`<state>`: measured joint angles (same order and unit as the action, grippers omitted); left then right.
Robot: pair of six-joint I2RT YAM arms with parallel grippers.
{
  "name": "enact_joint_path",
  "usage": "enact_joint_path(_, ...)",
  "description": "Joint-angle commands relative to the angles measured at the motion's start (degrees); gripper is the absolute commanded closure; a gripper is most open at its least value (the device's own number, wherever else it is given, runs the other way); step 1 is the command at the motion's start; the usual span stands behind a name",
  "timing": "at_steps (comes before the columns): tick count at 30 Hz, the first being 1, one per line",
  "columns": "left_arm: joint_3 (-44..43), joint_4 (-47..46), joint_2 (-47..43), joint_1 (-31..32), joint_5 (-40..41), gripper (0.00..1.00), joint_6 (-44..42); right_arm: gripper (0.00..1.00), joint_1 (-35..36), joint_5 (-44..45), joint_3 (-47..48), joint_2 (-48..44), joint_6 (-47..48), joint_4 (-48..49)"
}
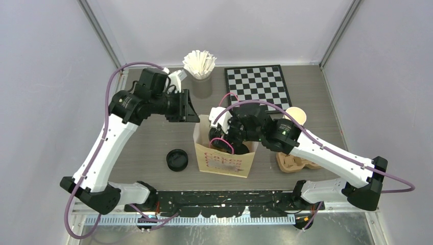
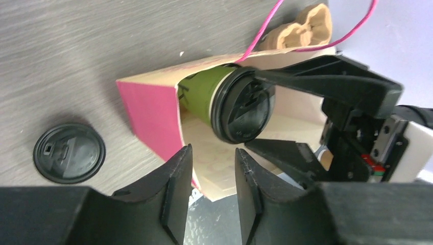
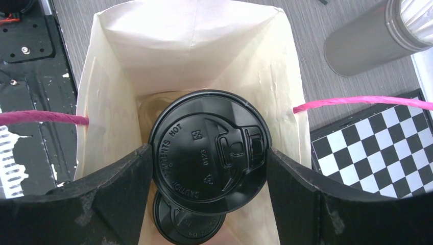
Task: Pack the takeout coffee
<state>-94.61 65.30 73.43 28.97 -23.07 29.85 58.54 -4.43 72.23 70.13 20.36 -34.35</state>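
A takeout coffee (image 3: 209, 150), an olive-green cup (image 2: 201, 94) with a black lid, hangs tilted in the mouth of the cream paper bag (image 1: 224, 159). My right gripper (image 3: 209, 159) is shut on it, one finger on each side of the lid. Deeper in the bag lies a second black lid (image 3: 186, 224); what is under it is hidden. My left gripper (image 2: 212, 153) hovers beside the bag's pink side (image 2: 150, 115), its jaws apart with nothing between them. In the top view the left gripper (image 1: 190, 108) is just left of the bag's back corner.
A loose black lid (image 1: 177, 160) lies on the table left of the bag. The brown cup carrier (image 1: 296, 162) and a white paper cup (image 1: 296, 116) stand to the right. A checkerboard (image 1: 258, 84) and a metal holder with white paper pieces (image 1: 199, 64) are at the back.
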Motion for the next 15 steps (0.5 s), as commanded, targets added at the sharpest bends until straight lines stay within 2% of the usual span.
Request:
enact_joint_path(1, 0.4, 3.9, -1.4, 0.1, 4.0, 0.61, -1.7, 0.22, 0.3, -0.3, -0.3, -2.0, -1.0, 3.4)
enact_joint_path(15, 0.3, 3.9, 6.4, 0.1, -0.3, 0.6, -4.0, 0.22, 0.2, 1.4, -2.3, -4.0, -0.6, 3.3)
